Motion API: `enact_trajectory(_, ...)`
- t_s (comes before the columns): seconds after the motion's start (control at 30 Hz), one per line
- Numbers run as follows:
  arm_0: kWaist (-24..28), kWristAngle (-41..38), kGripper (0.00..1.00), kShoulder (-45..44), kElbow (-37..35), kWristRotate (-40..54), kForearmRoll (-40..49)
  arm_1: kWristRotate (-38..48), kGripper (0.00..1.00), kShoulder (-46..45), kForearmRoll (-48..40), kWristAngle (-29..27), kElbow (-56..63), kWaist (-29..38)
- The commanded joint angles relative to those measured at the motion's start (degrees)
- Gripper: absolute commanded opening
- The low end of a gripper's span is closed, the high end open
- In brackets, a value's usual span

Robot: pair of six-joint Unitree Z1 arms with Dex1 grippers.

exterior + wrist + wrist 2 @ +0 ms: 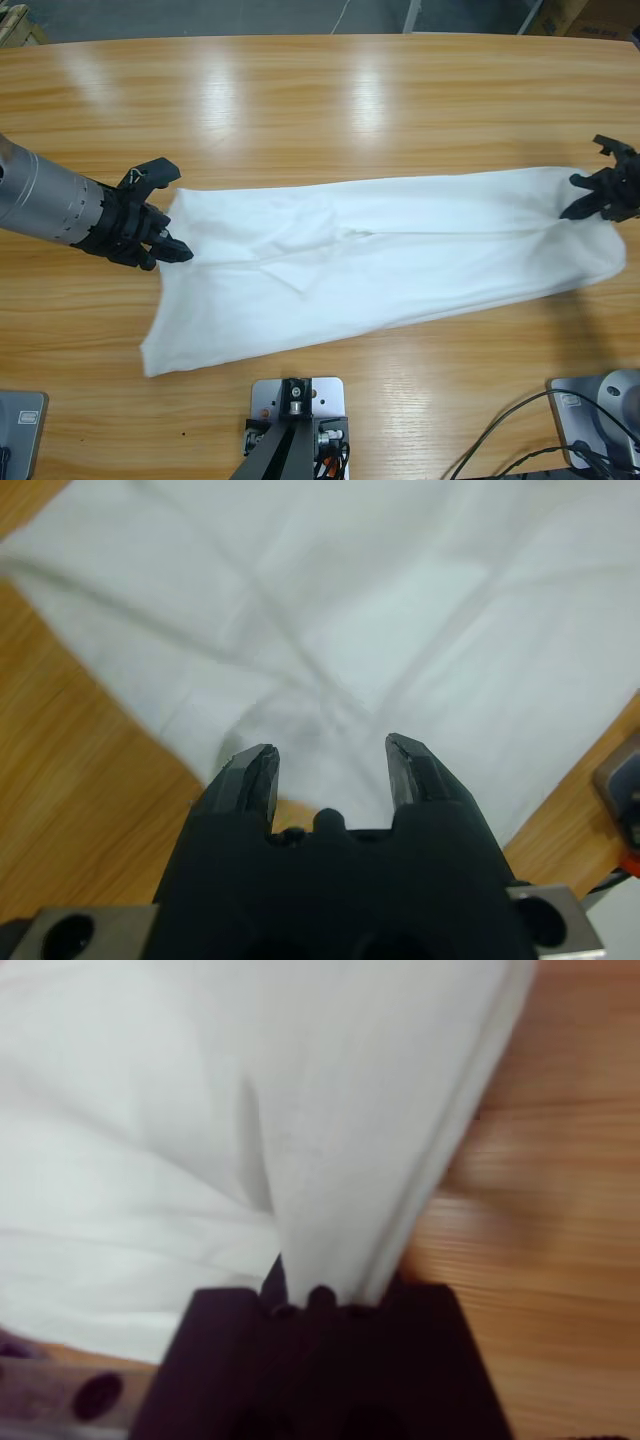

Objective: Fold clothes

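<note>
A white T-shirt (380, 255), folded into a long band, lies across the wooden table (320, 90). My left gripper (166, 212) sits at the shirt's left end, open; the left wrist view shows my left gripper (330, 770) with nothing between its two black fingertips (255, 775), low over wrinkled T-shirt fabric (400, 600) and its edge. My right gripper (592, 185) is at the shirt's right end. In the right wrist view the T-shirt fabric (300, 1110) gathers into a raised fold that runs down into my right gripper (325, 1285), which looks shut on it; the cloth hides the tips.
Bare wood lies on every side of the shirt, widest toward the far edge (320, 40). Black cables (520, 440) trail off the near right edge. Boxes (580, 15) stand on the floor beyond the table.
</note>
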Motion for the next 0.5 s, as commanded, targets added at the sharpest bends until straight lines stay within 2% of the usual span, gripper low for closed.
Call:
enact_trajectory(0.03,-1.8,0.1,0.430,-1.8,1.7,-2.6,0.7,-0.4,0.000,-4.2,1.8,-18.8,-1.4,-0.2)
enact_trajectory(0.3,-3.3,0.4,0.434,-3.1,1.9,-4.6,0.7,1.4,0.000,-9.2,4.3,-29.6,-2.2,-0.8)
enact_trajectory(0.4,-3.3,0.5,0.434,-3.5,2.1,-4.6,0.7,1.6,0.000,-10.1,5.6,-30.2,-2.5,-0.8)
enact_trajectory(0.5,-3.3,0.6,0.434,-3.6,2.3,-4.7,0.6,2.7,0.000,-13.3,8.3,-27.0,-2.8,1.2)
